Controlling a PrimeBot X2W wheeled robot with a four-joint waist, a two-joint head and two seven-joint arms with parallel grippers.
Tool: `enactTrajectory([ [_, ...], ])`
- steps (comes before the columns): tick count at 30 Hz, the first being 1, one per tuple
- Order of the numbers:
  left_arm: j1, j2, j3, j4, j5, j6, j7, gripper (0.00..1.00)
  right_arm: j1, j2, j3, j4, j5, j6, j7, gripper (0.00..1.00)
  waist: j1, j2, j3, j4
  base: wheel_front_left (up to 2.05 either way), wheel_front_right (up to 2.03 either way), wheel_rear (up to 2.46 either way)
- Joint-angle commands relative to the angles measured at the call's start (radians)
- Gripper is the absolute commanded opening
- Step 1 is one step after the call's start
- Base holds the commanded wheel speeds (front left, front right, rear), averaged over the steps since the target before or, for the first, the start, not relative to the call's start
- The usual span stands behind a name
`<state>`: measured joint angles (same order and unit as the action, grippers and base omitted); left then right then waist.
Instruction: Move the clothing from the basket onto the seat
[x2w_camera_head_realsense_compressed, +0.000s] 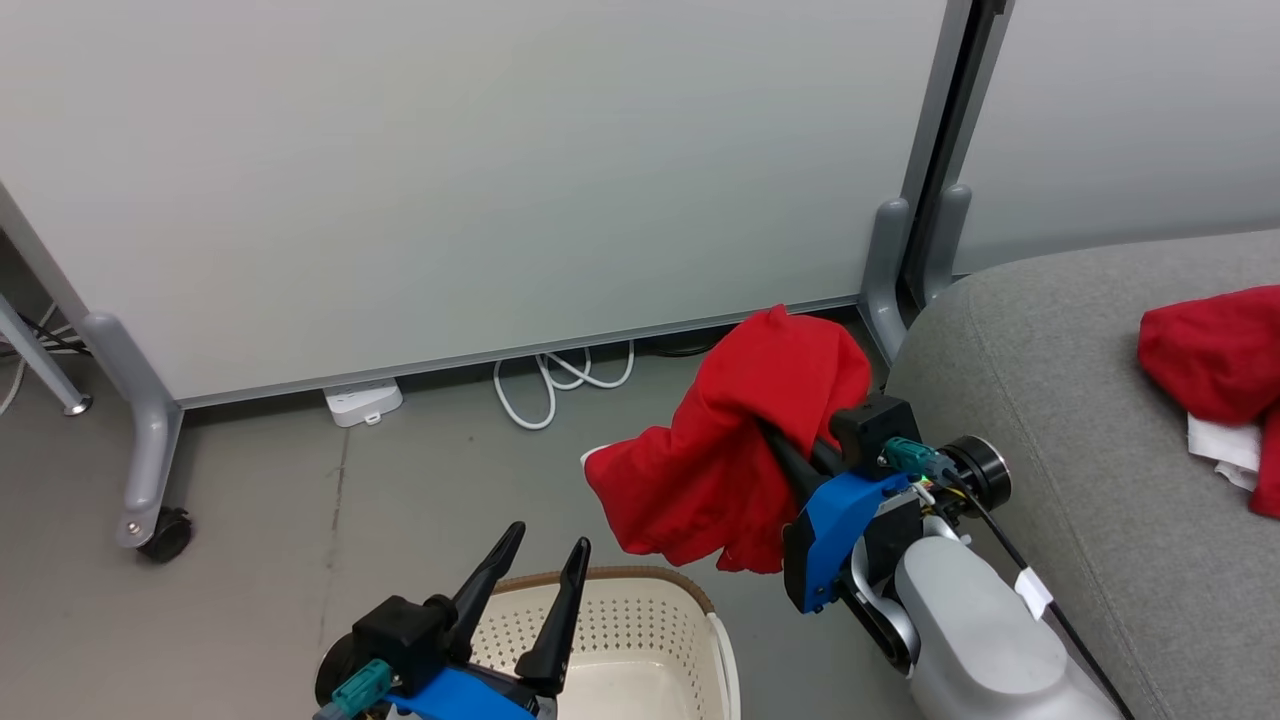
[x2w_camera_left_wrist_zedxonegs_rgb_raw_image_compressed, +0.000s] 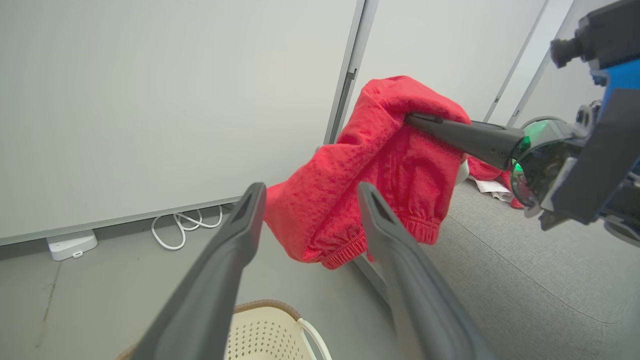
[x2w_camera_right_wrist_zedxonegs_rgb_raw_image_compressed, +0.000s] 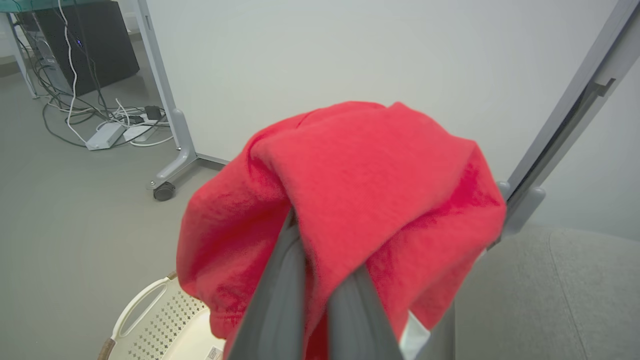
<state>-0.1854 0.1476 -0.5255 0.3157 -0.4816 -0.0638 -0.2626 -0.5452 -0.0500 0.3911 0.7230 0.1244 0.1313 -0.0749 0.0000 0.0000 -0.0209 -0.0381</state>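
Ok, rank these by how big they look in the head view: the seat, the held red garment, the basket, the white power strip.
1. seat
2. red garment
3. basket, cut off by the picture's edge
4. power strip

Left hand (x2w_camera_head_realsense_compressed: 548, 536) spread wide, right hand (x2w_camera_left_wrist_zedxonegs_rgb_raw_image_compressed: 417, 121) pinched closed

I am seeing plain bright red all over the garment (x2w_camera_head_realsense_compressed: 720, 450), with a sliver of white at its lower edge. More red clothing (x2w_camera_head_realsense_compressed: 1215, 350), with a white patch, is lying on the seat (x2w_camera_head_realsense_compressed: 1050, 400), which is looking light grey. The basket (x2w_camera_head_realsense_compressed: 640, 620) is showing cream-white, patterned with rows of small holes, under a brown woven-look rim. My left gripper (x2w_camera_head_realsense_compressed: 550, 537) and right gripper (x2w_camera_left_wrist_zedxonegs_rgb_raw_image_compressed: 411, 118) are looking dark grey, my right wrist mount (x2w_camera_head_realsense_compressed: 835, 510) blue.
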Motion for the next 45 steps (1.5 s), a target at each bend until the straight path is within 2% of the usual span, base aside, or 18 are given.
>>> enactTrajectory([
  [1,0.007,-0.002,0.012,0.000,0.012,-0.005,-0.003,1.00,0.008,-0.001,-0.004,-0.006,-0.003,-0.001,0.000,0.00,0.0000,0.0000,0.004,-0.012,0.00,0.00,0.00],
  [6,0.014,-0.018,0.045,0.003,0.049,-0.026,-0.003,1.00,-0.005,-0.001,-0.012,-0.011,-0.006,-0.001,0.001,0.00,0.0000,0.0000,0.011,-0.082,0.00,0.00,0.00],
  [12,0.008,-0.037,0.069,0.010,0.083,-0.043,-0.003,1.00,-0.007,-0.001,-0.021,-0.004,-0.023,-0.001,0.005,0.00,0.0000,0.0000,0.018,-0.202,0.00,0.00,0.00],
  [21,-0.016,-0.063,0.086,0.019,0.116,-0.058,-0.003,1.00,-0.012,0.000,-0.040,-0.008,-0.033,-0.001,0.003,0.00,0.0000,0.0000,0.037,-0.378,0.00,0.00,0.00],
  [27,-0.019,-0.072,0.087,0.026,0.128,-0.061,-0.003,1.00,-0.007,0.000,-0.044,-0.012,-0.026,-0.001,-0.001,0.00,0.0000,0.0000,0.053,-0.462,0.00,0.00,0.00],
  [34,-0.033,-0.079,0.074,0.032,0.140,-0.065,-0.003,1.00,0.003,0.000,-0.061,-0.017,-0.027,-0.001,-0.007,0.00,0.0000,0.0000,0.072,-0.489,0.00,0.00,0.00],
  [39,-0.036,-0.078,0.072,0.039,0.142,-0.066,-0.003,1.00,-0.001,0.000,-0.089,-0.017,-0.035,-0.001,-0.009,0.00,0.0000,0.0000,0.090,-0.470,0.00,0.00,0.00],
  [45,-0.067,-0.076,0.062,0.036,0.152,-0.067,-0.003,1.00,-0.072,-0.001,-0.202,-0.025,-0.067,-0.001,-0.006,0.00,0.0000,0.0000,0.150,-0.422,0.00,0.00,0.00],
])
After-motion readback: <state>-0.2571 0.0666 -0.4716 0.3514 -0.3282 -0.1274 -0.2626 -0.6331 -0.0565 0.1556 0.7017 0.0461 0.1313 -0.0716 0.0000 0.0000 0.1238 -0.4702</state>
